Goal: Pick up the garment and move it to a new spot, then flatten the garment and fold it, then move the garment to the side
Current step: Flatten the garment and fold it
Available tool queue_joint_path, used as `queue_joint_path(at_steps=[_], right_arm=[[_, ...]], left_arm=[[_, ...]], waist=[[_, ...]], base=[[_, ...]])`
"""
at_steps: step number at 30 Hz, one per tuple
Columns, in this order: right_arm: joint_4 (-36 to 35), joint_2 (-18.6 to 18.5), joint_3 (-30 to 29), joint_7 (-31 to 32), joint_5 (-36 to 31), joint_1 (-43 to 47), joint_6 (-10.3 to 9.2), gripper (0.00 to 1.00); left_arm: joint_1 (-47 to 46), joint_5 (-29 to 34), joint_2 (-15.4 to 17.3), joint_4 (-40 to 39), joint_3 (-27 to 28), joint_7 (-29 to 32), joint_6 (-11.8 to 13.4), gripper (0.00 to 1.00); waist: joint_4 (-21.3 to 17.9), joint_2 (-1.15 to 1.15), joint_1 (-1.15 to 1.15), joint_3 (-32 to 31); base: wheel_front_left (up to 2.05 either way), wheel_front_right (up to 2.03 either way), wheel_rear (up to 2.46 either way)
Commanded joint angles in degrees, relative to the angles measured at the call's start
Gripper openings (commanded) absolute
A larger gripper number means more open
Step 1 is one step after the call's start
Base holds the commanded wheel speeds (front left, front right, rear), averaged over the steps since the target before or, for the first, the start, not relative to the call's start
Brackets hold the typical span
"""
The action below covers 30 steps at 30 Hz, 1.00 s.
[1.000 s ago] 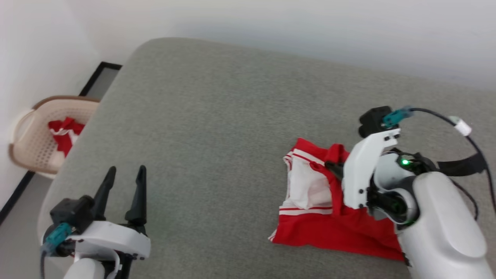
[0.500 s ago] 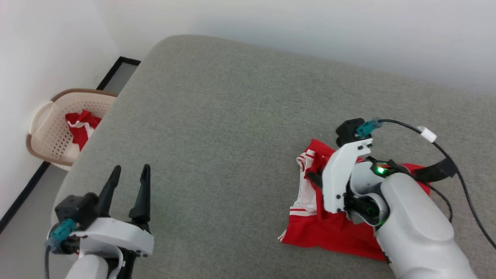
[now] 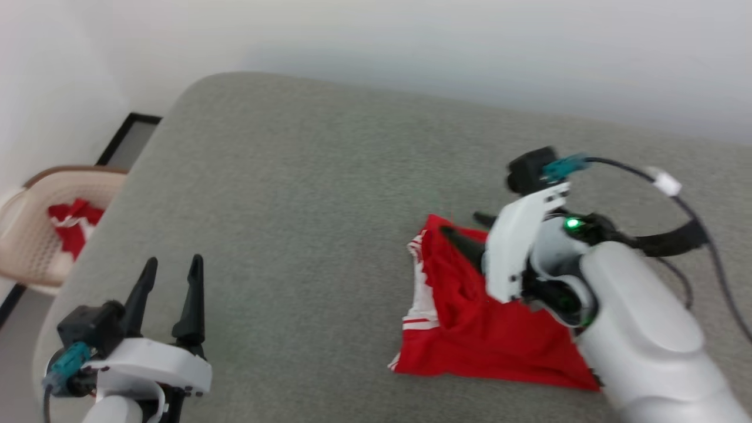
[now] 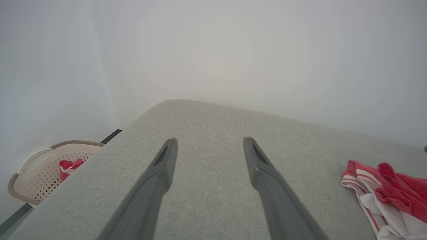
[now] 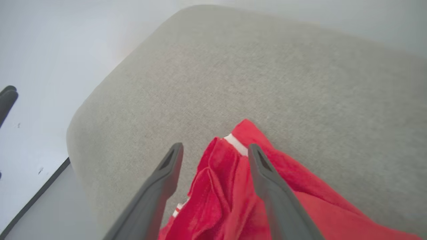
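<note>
The garment (image 3: pixel 470 335) lies bunched on the right part of the grey cushioned surface (image 3: pixel 305 194), red with striped white trim along its left edge; no lettering shows. My right gripper (image 3: pixel 461 224) hangs open over its far end, fingers spread, and in the right wrist view a red fold (image 5: pixel 227 186) lies between and under them (image 5: pixel 215 146). My left gripper (image 3: pixel 174 260) stands open and empty at the near left, well apart from the garment (image 4: pixel 383 186), with bare fabric beyond its fingers (image 4: pixel 209 140).
A beige perforated basket (image 3: pixel 35 258) stands on the floor off the surface's left edge and holds another red-and-white cloth (image 3: pixel 70 226). A pale wall runs close behind the surface. A black cable (image 3: pixel 687 205) loops from my right wrist.
The head camera has shifted. Red cloth now covers most of the white sleeve area that showed before, and my right gripper's fingers now reach the garment's far edge. The left gripper stays open.
</note>
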Motion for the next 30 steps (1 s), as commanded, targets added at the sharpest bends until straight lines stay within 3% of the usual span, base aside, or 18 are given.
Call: queue_joint_path(at_steps=[1,10,18,30], right_arm=[[-1.06,-1.30,-0.17,-1.03,0.51,1.19,-0.10,1.00],[-10.16,-9.15,-2.43,-11.73,0.56,7.51,-0.10,1.00],[-13.80,-14.01,-5.46,-22.67,-1.50,14.52,-0.10,1.00],[-15.36,-17.45,-7.71,-35.85,-2.23,24.06,-0.10,1.00]], left_arm=[[0.85,0.27,0.13,-0.38,0.24,-0.27,0.38,1.00],[3.67,0.71,2.14,-1.81,1.99,-0.25,0.82,1.00],[7.45,0.51,2.95,-2.68,3.27,-0.26,0.68,1.00],[11.58,0.49,2.57,-3.31,6.40,-0.27,-0.20,1.00]], waist=[[-2.55,0.00,0.00,-0.92],[-9.16,0.00,0.00,-2.53],[-14.19,0.00,0.00,-4.29],[-18.30,0.00,0.00,-6.53]], base=[[0.00,0.00,0.00],[0.00,0.00,0.00],[0.00,0.00,0.00],[0.00,0.00,0.00]])
